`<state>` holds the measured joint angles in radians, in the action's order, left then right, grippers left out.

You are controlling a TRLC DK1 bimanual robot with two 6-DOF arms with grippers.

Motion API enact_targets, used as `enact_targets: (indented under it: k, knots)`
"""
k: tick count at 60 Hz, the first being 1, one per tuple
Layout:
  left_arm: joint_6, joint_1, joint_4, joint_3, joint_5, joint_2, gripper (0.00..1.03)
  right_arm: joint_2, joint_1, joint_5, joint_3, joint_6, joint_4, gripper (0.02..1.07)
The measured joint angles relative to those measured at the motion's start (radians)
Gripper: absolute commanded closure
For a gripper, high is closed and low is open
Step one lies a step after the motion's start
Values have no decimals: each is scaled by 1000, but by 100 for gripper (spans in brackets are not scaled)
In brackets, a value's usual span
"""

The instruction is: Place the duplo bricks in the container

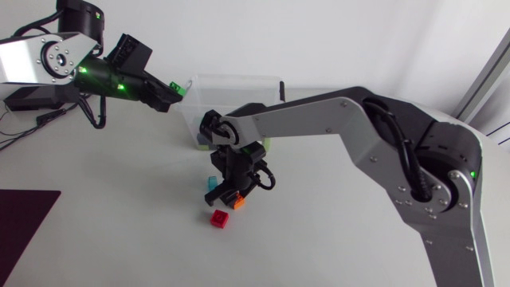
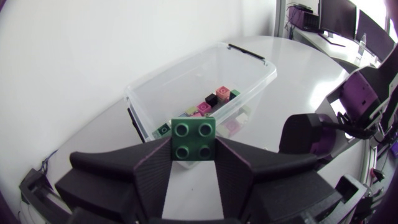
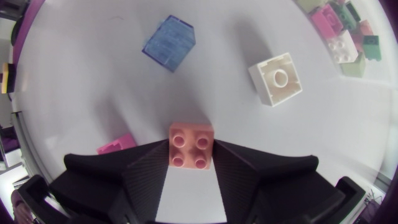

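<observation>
A clear plastic container [image 1: 239, 92] stands at the back of the table with several bricks inside. My left gripper [image 1: 170, 94] hangs just left of it, shut on a green brick [image 1: 175, 87]; in the left wrist view the green brick [image 2: 194, 138] sits between the fingers [image 2: 155, 174] with the container [image 2: 249, 62] ahead. In front of the container, my right gripper [image 1: 231, 197] is down at the table, shut on an orange brick [image 1: 239, 202]; that orange brick [image 3: 191, 145] is pinched from both sides.
A translucent blue brick [image 3: 169, 42] and an upturned white brick [image 3: 277, 78] lie ahead of the right gripper. A red brick [image 1: 219, 218] lies beside it, nearer the front edge. A dark mat [image 1: 24, 219] covers the table's left front corner.
</observation>
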<state>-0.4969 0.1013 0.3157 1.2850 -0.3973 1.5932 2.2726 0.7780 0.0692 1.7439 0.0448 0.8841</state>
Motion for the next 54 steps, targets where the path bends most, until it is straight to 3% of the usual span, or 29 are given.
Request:
enact_targets:
  k: [15,32,37,40,45,54]
  knots:
    - [47,36,-115,7,-7,57,66,-8,-7,0,-2,0,-1,74]
    - [91,71,-138,100,5,154,63,-151,-81,0,-18,-5,-1,73]
    - [106,72,-145,143,29,196,53,-201,-103,0,-18,-9,-1,73]
    - [112,74,-151,168,41,224,42,-231,-117,0,-18,-16,0,73]
    - [113,78,-160,192,61,257,4,-267,-140,1,-18,-23,0,73]
    - [113,79,-161,195,64,273,4,-299,-181,1,-3,-24,5,74]
